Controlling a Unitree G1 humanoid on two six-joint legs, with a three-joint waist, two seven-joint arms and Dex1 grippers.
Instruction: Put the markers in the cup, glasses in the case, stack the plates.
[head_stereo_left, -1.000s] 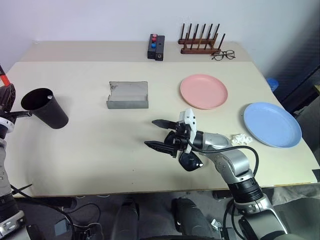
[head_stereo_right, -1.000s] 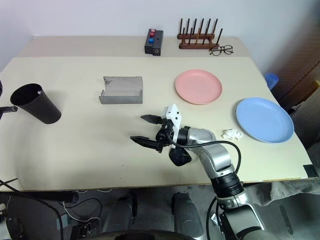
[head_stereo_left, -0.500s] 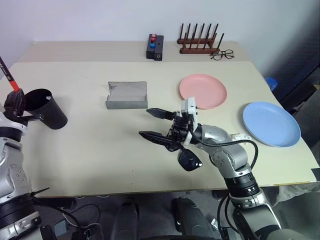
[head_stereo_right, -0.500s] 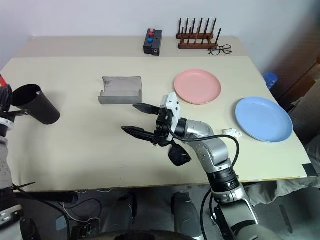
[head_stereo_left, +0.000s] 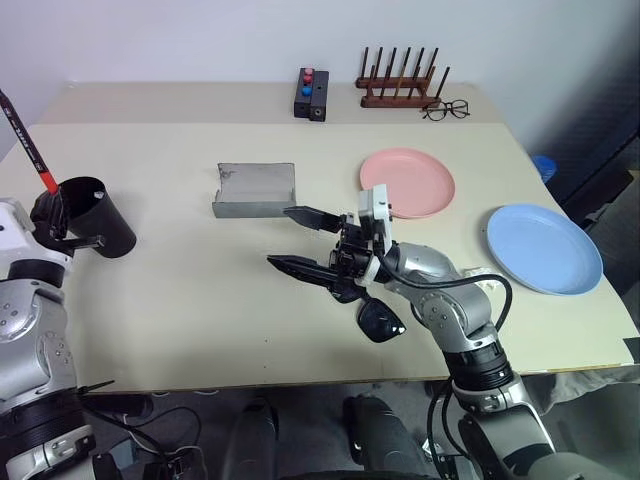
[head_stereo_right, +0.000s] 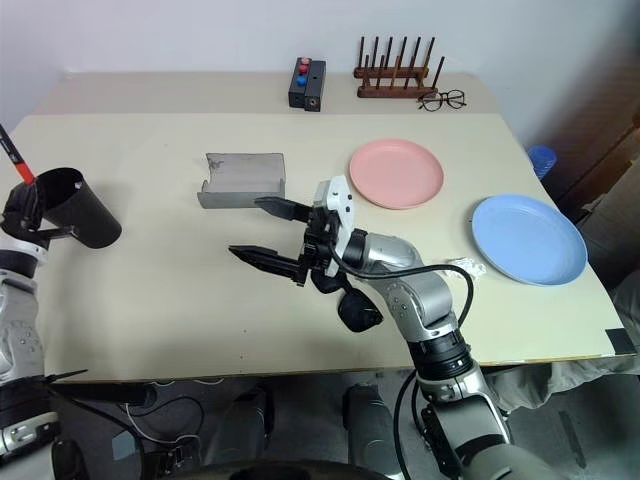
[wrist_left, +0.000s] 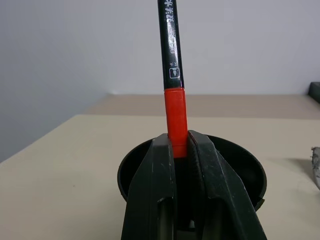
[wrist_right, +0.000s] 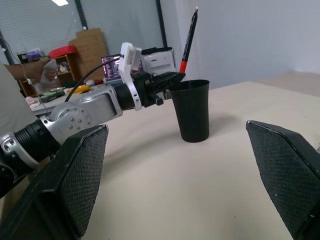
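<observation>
My left gripper (head_stereo_left: 55, 212) is shut on the red cap of a black marker (head_stereo_left: 25, 135) that stands upright, its fingertips (wrist_left: 162, 165) at the rim of the black cup (head_stereo_left: 98, 218). My right gripper (head_stereo_left: 281, 237) hangs open and empty above the table's middle, pointing left toward the cup (wrist_right: 194, 110). The black sunglasses (head_stereo_left: 380, 320) lie on the table under its forearm. Just beyond this gripper, the grey case (head_stereo_left: 254, 190) lies open. The pink plate (head_stereo_left: 408, 182) and the blue plate (head_stereo_left: 544, 248) sit apart on the right.
At the far edge stand a wooden rack (head_stereo_left: 400, 85), clear spectacles (head_stereo_left: 446, 108) and a black box with coloured buttons (head_stereo_left: 312, 93). A small white crumpled thing (head_stereo_right: 465, 265) lies beside the blue plate. The table's front edge runs close below the sunglasses.
My left gripper has come in from the left edge with the marker, up to the cup's rim. My right gripper has risen and swung left, off the sunglasses, still open.
</observation>
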